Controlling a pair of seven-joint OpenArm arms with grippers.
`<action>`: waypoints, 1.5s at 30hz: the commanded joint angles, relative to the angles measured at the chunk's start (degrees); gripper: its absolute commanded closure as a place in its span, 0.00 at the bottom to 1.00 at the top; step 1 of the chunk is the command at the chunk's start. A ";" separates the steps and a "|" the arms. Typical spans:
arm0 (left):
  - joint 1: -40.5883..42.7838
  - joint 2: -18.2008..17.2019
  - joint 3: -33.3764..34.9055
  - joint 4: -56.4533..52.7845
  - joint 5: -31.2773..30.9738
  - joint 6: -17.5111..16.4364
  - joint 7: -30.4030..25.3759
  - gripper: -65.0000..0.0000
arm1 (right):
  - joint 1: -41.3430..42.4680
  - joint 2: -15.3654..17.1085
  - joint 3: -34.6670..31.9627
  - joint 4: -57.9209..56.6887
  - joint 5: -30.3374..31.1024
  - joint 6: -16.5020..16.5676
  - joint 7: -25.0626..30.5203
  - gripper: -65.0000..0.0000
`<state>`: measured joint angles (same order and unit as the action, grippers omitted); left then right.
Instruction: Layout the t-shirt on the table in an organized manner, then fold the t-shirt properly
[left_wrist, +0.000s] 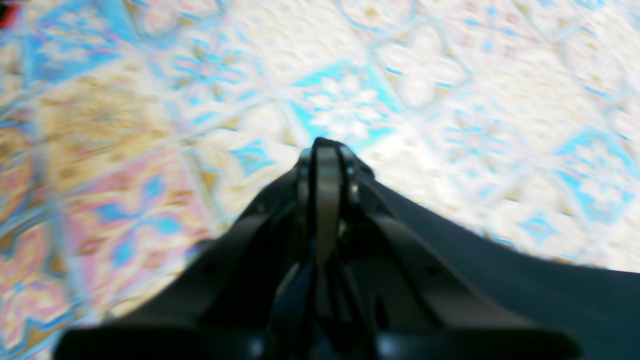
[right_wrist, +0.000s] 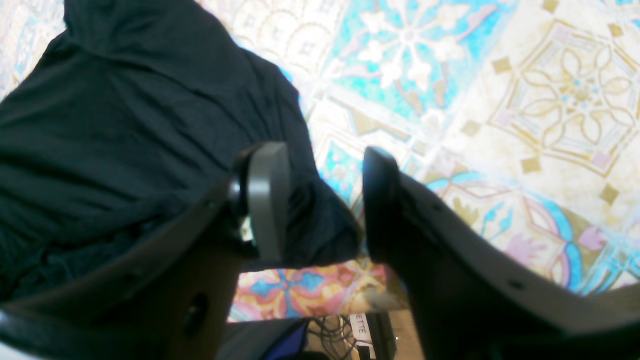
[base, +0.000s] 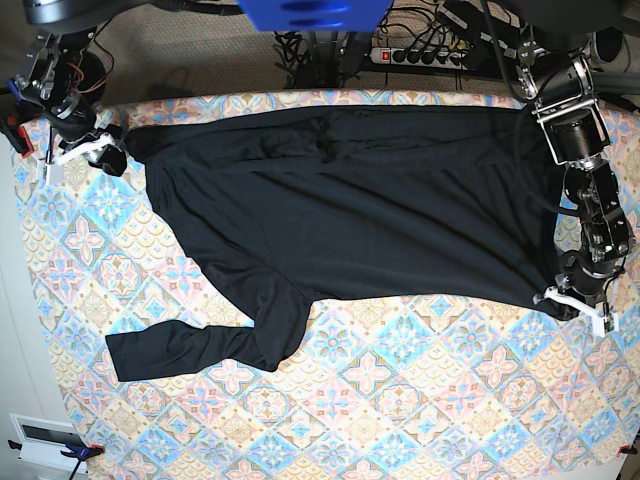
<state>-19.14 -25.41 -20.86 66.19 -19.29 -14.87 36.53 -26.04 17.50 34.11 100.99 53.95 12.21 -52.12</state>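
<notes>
One t-shirt (base: 350, 200), one table (base: 400, 400) and two grippers are showing. At the table's far left corner the right gripper (base: 100, 155) is standing with jaws partly open, holding nothing, a bunched corner of the black shirt lying between and just under its fingers (right_wrist: 267, 200). The shirt is lying spread across the far half of the table, one sleeve trailing toward the near left. At the right edge the left gripper (base: 572, 297) is sitting pinched shut on the shirt's corner.
</notes>
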 joint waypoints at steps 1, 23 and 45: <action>-1.57 -0.75 -0.19 1.19 -0.62 -0.12 -0.36 1.00 | -0.02 1.10 -0.66 0.94 0.68 0.50 0.82 0.63; -1.48 -1.71 -11.36 -12.70 -12.49 0.06 3.07 0.57 | 9.30 3.38 -15.69 6.31 -11.45 0.50 0.82 0.63; 1.95 -0.39 -4.94 -12.79 -12.76 -0.12 3.33 0.56 | 22.83 3.38 -27.21 0.77 -22.26 0.67 1.26 0.63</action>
<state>-16.21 -24.58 -25.63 52.49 -31.62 -14.92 40.51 -4.10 20.01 6.52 100.97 31.27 12.86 -52.12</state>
